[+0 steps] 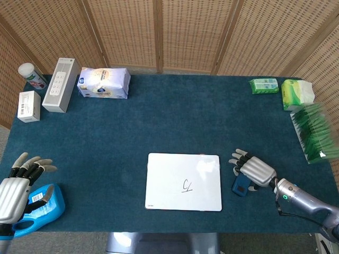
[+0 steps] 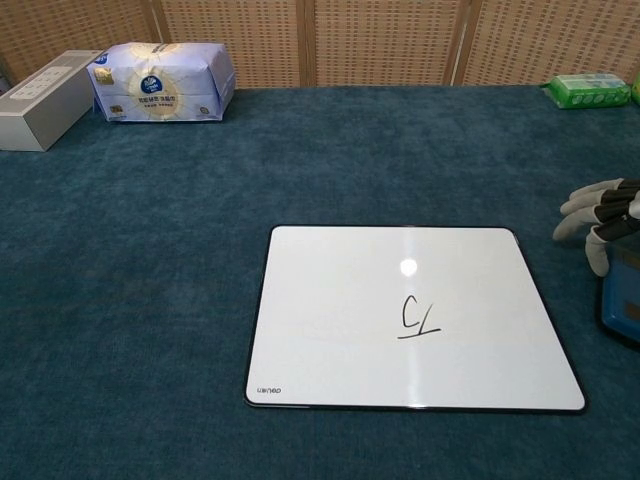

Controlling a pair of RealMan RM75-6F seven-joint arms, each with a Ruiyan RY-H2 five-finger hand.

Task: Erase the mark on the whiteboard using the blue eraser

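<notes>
The whiteboard [image 1: 164,180] lies flat near the table's front edge with a small black mark [image 1: 187,185] at its centre; the chest view shows the same board [image 2: 330,330] and mark [image 2: 417,317]. The blue eraser [image 1: 240,187] lies just right of the board, partly under my right hand [image 1: 255,170], which rests over it with its fingers partly curled. The chest view catches only the fingertips [image 2: 597,208] and a corner of the eraser [image 2: 622,305] at the right edge. My left hand [image 1: 15,191] hovers at the front left, fingers spread, holding nothing.
A blue bottle [image 1: 41,207] lies beside my left hand. A tissue pack [image 1: 104,83], grey box [image 1: 61,84], small white box [image 1: 29,106] and jar [image 1: 32,75] stand at the back left. Green packs [image 1: 264,85] and a green rack [image 1: 312,132] line the right side.
</notes>
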